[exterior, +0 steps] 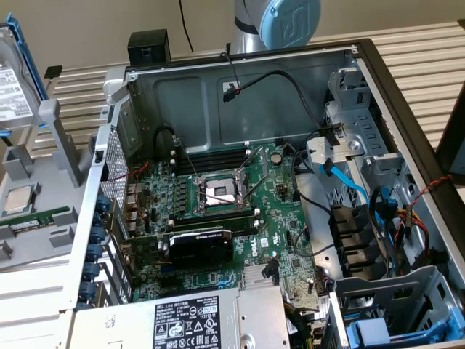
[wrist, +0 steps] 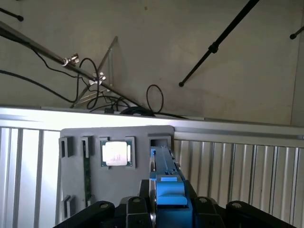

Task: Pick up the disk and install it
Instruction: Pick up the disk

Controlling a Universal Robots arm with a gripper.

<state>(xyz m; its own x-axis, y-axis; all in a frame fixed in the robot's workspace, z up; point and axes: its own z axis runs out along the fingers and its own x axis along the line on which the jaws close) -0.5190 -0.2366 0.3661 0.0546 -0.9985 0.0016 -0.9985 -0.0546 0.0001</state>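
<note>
Watching remotely, I see my claw (wrist: 168, 211) closed on the blue plastic frame of the flat disk (wrist: 163, 164), near a grey tray (wrist: 109, 185) whose square pocket holds a shiny chip (wrist: 116, 153).

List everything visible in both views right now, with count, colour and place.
disk: one, silver with a white label and blue frame, upright at the tray, exterior view's far left
tray: one, grey, beside the case
processor chip: one, silver, in a tray recess
memory stick: one, green, in a tray slot beside the chip
computer case: one, grey metal, open, centre
motherboard: one, green, inside the case
graphics card: one, black, on the motherboard
power supply: one, silver, case's near edge
blue carrier: one, case's near corner on the exterior view's right
cables: several, blue, black and red, in the case
robot arm: one, grey with a blue cap, behind the case
tool: one, black, straddling the disk
</note>
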